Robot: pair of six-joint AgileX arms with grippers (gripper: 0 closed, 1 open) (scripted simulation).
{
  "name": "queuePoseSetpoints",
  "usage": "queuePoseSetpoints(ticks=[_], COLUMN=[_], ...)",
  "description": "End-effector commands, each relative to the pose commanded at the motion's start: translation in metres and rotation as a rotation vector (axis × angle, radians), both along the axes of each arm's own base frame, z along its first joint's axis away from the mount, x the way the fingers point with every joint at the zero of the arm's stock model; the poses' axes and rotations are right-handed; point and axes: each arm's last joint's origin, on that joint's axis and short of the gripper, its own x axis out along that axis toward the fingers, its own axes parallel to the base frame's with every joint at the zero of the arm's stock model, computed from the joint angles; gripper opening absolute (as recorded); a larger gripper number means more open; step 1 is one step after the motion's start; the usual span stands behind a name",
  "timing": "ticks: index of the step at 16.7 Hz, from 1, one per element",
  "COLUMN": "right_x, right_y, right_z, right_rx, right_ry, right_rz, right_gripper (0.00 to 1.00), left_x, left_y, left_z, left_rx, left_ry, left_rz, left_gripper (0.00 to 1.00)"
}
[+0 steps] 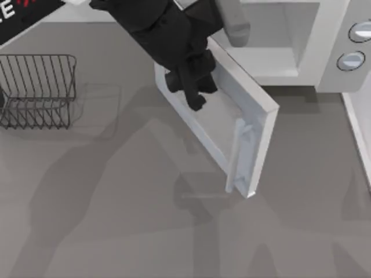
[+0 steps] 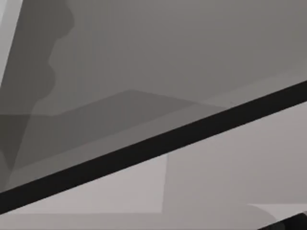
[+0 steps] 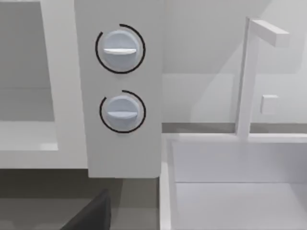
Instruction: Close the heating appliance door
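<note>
Grey table (image 1: 116, 220) fills the lower frame, microwave (image 1: 330, 63) at upper right. Its door (image 1: 223, 124) hangs open, touching the left gripper (image 1: 194, 95); I cannot tell the finger gap.

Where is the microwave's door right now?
In the top view the door hangs open right of centre, angled out from the microwave, with the left pincer against it.

A white letter "E" on the black sign (image 1: 26, 14), top-left corner.
</note>
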Motion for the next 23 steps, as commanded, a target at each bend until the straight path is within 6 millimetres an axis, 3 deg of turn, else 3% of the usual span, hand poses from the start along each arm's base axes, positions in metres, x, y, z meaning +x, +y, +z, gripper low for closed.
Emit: queuePoseSetpoints(ticks=[15,20,23], right_x=[0.000,0.000,0.000], right_y=[0.000,0.000,0.000], right_z=[0.000,0.000,0.000], right_rx=[0.000,0.000,0.000], right_ry=[0.000,0.000,0.000], right_rz=[0.000,0.000,0.000], right_gripper=[1.00,1.00,1.00], left_x=[0.000,-0.005,-0.005], left_y=[-0.016,-0.031,-0.037], left_z=[0.000,-0.019,-0.019], left_rx=[0.000,0.047,0.047], left_ry=[0.004,0.091,0.086], left_rz=[0.007,-0.021,-0.014], left_gripper=[0.00,0.00,0.00])
